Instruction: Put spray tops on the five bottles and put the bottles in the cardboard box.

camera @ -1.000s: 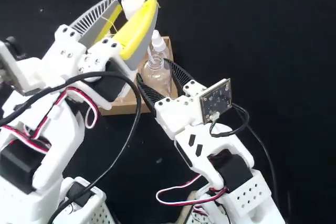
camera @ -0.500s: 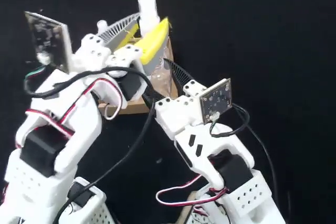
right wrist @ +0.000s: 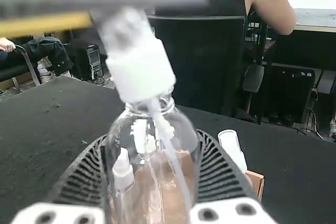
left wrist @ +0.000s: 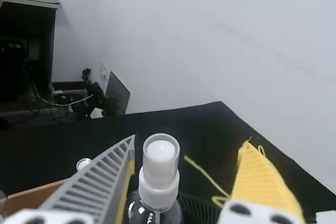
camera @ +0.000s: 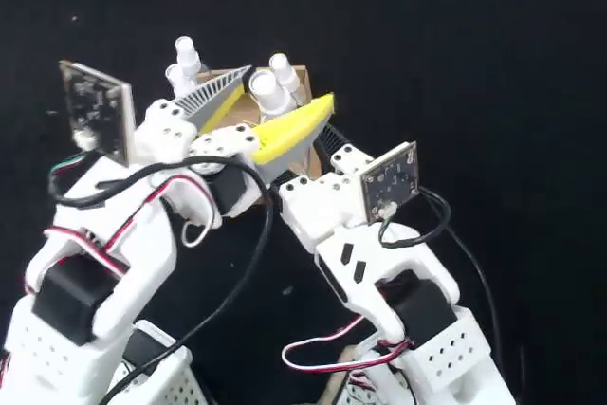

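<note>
Here, the right claw [right wrist: 152, 182] grips the bottle [right wrist: 157, 150] above the cardboard box [right wrist: 255, 181]; the left claw [left wrist: 186, 153] gapes around its spray top [left wrist: 160, 166].

No text, label, number or sign can be read at this moment. Nothing legible is made out on the bottle [right wrist: 152, 153], on the cardboard box [right wrist: 255, 180], or on the two small circuit boards [camera: 390, 182] mounted on the arms.

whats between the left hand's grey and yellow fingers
The white spray top, set on the clear bottle at its neck; the left wrist view shows it.
</note>
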`<action>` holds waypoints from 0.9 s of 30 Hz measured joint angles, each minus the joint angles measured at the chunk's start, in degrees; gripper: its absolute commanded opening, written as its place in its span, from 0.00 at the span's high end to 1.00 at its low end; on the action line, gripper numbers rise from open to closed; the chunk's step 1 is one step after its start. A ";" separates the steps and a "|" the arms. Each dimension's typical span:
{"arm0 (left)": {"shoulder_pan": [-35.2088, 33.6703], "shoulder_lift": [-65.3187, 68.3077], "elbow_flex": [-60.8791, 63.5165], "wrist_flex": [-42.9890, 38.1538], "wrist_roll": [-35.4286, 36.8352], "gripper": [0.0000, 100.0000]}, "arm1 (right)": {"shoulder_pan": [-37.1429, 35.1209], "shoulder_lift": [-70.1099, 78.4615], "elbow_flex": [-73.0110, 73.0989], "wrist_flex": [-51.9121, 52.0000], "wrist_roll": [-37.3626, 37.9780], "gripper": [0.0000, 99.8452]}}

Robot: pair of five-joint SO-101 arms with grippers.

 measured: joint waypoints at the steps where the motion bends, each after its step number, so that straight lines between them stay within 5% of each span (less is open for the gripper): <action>1: -0.09 0.09 -0.26 0.00 0.00 0.80 | 0.00 0.00 0.00 0.00 0.00 0.99; 6: 0.00 0.09 -5.36 2.02 0.00 0.80 | 0.00 0.00 0.00 0.00 0.00 0.99; 13: -0.35 -0.18 -18.90 15.74 0.00 0.80 | 0.00 0.00 0.00 0.00 0.00 0.99; 19: -12.04 -0.70 -24.53 19.43 0.00 0.80 | 0.00 0.00 0.35 0.00 0.00 0.99; 27: -37.80 -0.79 -17.58 21.19 0.00 0.79 | 5.45 0.00 0.53 -0.88 0.00 0.99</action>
